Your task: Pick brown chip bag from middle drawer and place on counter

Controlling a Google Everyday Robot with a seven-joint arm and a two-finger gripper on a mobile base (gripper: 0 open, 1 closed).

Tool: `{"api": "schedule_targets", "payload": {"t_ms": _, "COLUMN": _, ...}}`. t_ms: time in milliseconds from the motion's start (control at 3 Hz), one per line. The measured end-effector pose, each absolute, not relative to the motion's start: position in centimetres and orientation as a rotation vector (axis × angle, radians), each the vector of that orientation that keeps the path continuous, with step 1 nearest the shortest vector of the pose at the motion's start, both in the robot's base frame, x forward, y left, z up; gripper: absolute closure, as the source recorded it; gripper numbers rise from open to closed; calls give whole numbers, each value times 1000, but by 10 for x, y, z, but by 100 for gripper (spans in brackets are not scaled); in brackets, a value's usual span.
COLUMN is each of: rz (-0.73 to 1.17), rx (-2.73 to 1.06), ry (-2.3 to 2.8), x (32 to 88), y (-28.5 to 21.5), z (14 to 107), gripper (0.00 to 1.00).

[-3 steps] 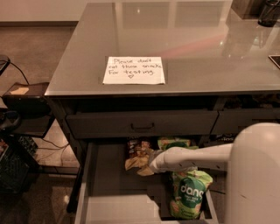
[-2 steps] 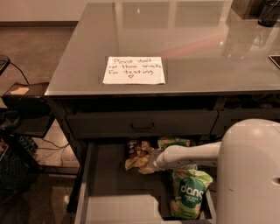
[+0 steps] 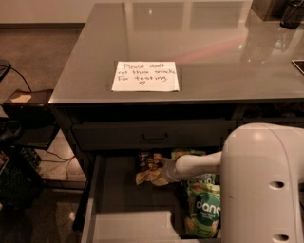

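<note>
The brown chip bag (image 3: pixel 148 163) lies at the back of the open middle drawer (image 3: pixel 118 199), with its wrinkly tan end (image 3: pixel 146 178) pointing toward the front. My gripper (image 3: pixel 164 172) is at the end of the white arm (image 3: pixel 199 163), down in the drawer and right against the bag's right side. My arm's large white body (image 3: pixel 261 185) covers the drawer's right part. The counter (image 3: pixel 213 47) lies above, with a white handwritten note (image 3: pixel 145 76) on it.
Green "dang" bags (image 3: pixel 204 209) lie in the drawer to the right of the brown bag. A closed drawer front with a black handle (image 3: pixel 154 137) sits above the open drawer. Dark objects (image 3: pixel 292 14) stand on the counter's back right. A black crate and cables (image 3: pixel 14 180) sit on the floor at the left.
My arm's white body has moved left and fills more of the lower right. The gripper stays at the brown chip bag, and the bag has barely moved.
</note>
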State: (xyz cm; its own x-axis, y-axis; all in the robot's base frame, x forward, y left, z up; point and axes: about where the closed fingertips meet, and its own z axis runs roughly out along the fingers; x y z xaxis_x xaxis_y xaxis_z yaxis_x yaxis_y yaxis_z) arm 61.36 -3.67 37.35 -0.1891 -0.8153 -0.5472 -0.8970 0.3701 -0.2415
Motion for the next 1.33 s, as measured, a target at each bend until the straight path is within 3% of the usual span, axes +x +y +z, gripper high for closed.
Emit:
{"api": "schedule_targets", "payload": {"t_ms": 333, "rz": 155, "rx": -1479, "ry": 2059, "x": 619, "y": -39, "z": 366, "gripper": 44}}
{"api": "schedule_targets", "payload": {"t_ms": 1000, "rz": 134, "rx": -1499, "ry": 2083, "x": 623, "y": -39, "z": 363, "gripper": 93}}
{"api": "schedule_targets", "payload": {"t_ms": 1333, "rz": 193, "rx": -1506, "ry": 2047, "x": 615, "y": -27, "z": 380, "gripper": 100}}
